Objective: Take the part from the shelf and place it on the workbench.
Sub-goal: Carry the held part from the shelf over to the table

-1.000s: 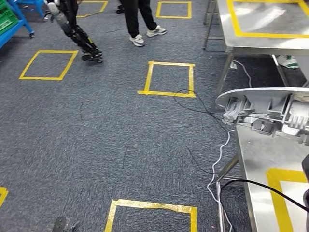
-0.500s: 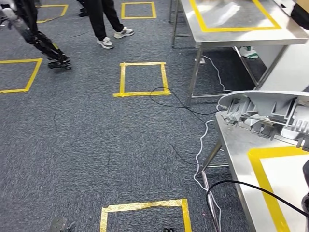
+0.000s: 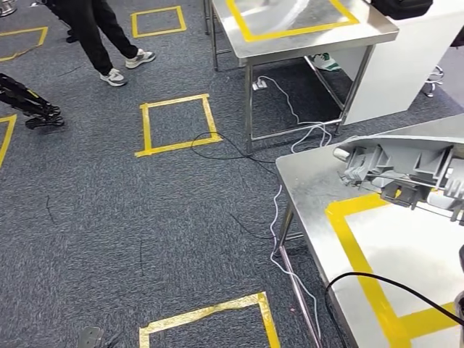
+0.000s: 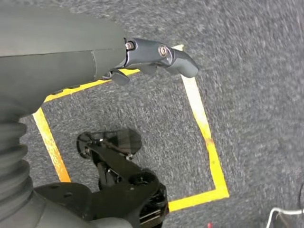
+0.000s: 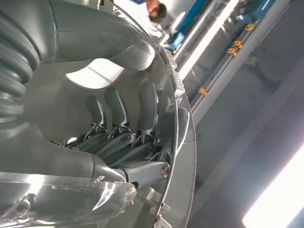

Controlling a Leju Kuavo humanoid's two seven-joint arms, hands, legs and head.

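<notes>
Right hand carrying the long grey ribbed plastic part above the near stainless-steel workbench.

In the right wrist view the right hand has its dark fingers curled against the part's inner face and its thick thumb across the rim, clamping it. In the head view the part lies roughly level, off the surface, above the far edge of the yellow tape rectangle marked on the benchtop. The left hand hangs over grey carpet and a yellow tape square, holding nothing, fingers loosely apart. A black cable crosses the bench; a person's legs stand at the far left, to the left of a second steel table.
</notes>
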